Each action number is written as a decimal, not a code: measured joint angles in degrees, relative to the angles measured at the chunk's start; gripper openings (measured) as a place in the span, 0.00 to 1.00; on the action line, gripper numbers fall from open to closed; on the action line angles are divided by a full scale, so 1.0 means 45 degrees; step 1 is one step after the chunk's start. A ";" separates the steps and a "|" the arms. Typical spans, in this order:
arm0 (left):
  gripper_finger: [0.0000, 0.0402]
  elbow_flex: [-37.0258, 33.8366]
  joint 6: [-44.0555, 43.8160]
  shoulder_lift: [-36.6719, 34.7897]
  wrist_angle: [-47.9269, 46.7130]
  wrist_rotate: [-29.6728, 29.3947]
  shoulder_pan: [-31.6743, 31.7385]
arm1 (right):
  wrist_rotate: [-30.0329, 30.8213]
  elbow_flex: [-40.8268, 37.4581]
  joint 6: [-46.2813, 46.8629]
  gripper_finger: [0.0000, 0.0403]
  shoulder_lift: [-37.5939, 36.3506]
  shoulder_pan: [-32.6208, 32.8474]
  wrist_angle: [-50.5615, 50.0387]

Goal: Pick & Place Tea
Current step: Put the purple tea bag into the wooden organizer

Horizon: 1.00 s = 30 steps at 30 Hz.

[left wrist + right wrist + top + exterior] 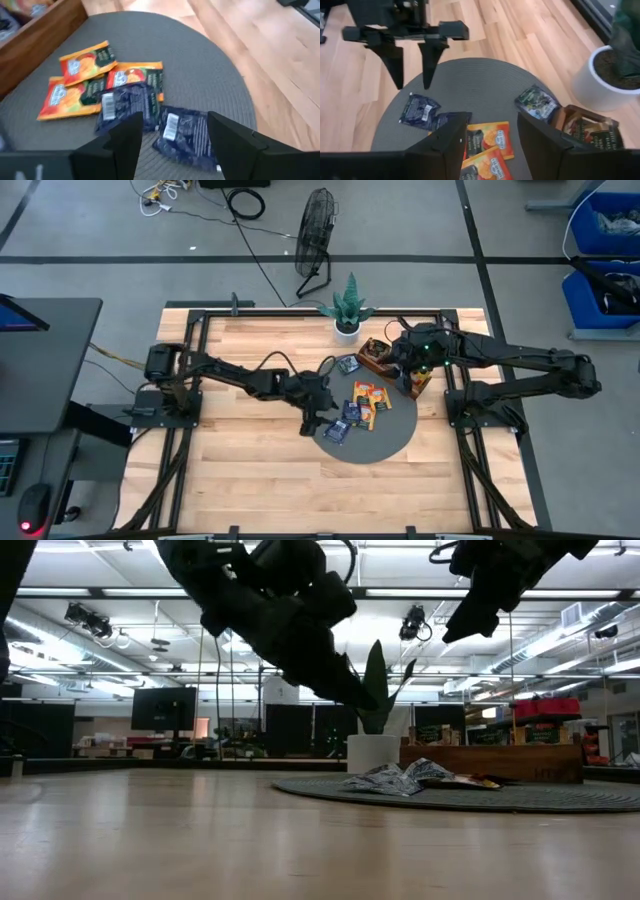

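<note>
Several flat tea sachets lie on a round grey mat: orange ones and dark blue ones, and a dark one near the wooden tray. My left gripper is open and hovers over the mat's left part, its fingers above and to either side of a dark blue sachet, apart from it. My right gripper is open and raised over the mat's far right side, by the tray, which holds more sachets. The low view shows both grippers well above the sachet pile.
A potted plant in a white pot stands at the table's far edge, just behind the tray. Bare wooden table top stretches to the left of and in front of the mat. A fan stands on the floor beyond the table.
</note>
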 joint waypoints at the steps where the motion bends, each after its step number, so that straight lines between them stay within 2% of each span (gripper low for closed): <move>1: 0.55 0.0000 0.0009 0.0142 0.0288 0.0002 -0.0020 | -0.0063 0.0000 0.0005 0.45 -0.0005 0.0035 -0.0010; 10: 0.49 0.0024 0.0067 0.1412 0.1540 0.0400 0.0028 | -0.0072 0.0000 0.0000 0.45 -0.0005 0.0194 0.0015; 30: 0.49 0.0019 0.0267 0.2811 0.1964 0.0657 -0.0035 | -0.0062 -0.0010 0.0005 0.45 -0.0005 0.0194 0.0024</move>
